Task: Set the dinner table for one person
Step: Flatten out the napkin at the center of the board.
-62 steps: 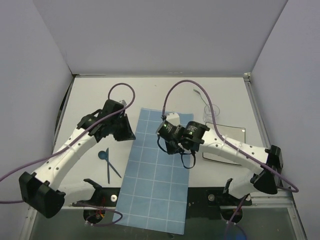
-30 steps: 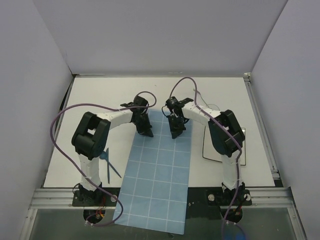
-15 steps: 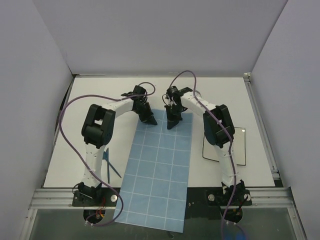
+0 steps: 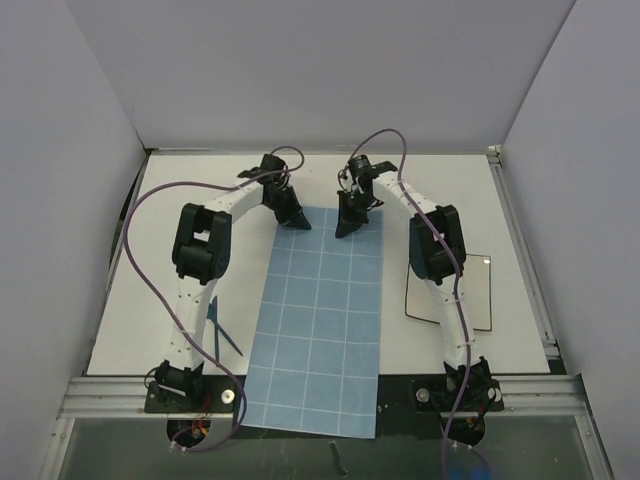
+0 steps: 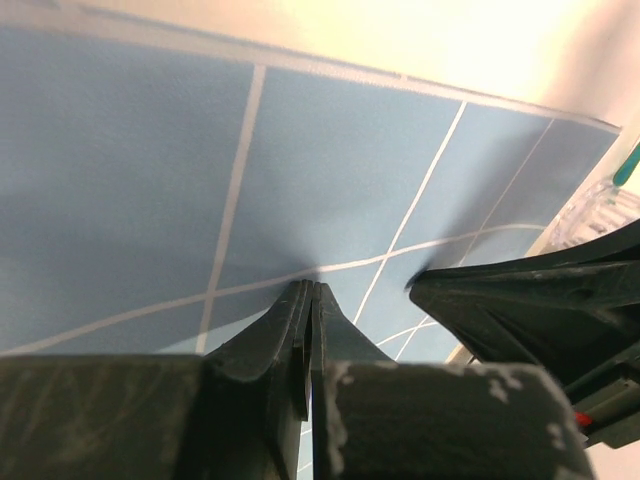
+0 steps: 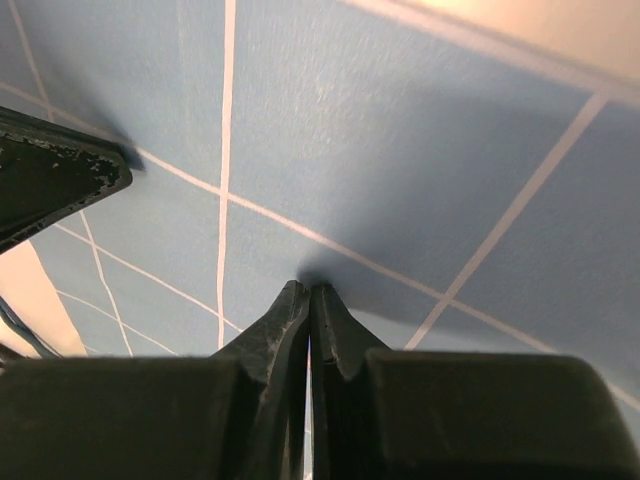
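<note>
Pinching the mat [image 4: 320, 320], both grippers [image 4: 293, 218] [image 4: 345, 228] hang above the dinner table [image 4: 470, 200].

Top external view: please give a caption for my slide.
The left gripper and right gripper pinch the far edge of the blue mat.

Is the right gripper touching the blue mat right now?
Touching. The right wrist view shows the right gripper with its fingers shut and their tips pressed into the blue mat; the cloth puckers and darkens at that spot.
</note>
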`<state>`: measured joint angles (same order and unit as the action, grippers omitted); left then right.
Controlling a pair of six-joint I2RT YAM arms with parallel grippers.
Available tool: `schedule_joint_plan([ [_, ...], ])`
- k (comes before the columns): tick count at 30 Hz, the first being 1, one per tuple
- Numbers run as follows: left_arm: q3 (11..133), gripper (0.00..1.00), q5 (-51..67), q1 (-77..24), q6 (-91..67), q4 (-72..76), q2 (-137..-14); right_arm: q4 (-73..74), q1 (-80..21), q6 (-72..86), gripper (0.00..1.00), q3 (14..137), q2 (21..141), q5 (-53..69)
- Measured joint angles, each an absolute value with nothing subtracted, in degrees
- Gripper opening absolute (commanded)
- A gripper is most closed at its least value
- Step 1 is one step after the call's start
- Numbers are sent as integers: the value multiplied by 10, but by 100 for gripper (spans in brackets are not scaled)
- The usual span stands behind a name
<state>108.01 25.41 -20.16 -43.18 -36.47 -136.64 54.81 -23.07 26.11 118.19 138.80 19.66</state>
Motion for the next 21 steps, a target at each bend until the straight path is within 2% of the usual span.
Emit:
schedule_joint_plan([
  [5,1156,0,254,-185,-429,-391,-1408,550,-210,259,0,1273,1442,213],
  [11,1309,0,254,-176,-422,-456,-1491,558,-185,263,0,1381,1509,256],
  [15,1410,0,265,-173,-417,-502,-1544,542,-170,269,0,1386,1518,287],
  [21,1458,0,279,-165,-418,-503,-1573,469,-141,297,0,1335,1515,376],
])
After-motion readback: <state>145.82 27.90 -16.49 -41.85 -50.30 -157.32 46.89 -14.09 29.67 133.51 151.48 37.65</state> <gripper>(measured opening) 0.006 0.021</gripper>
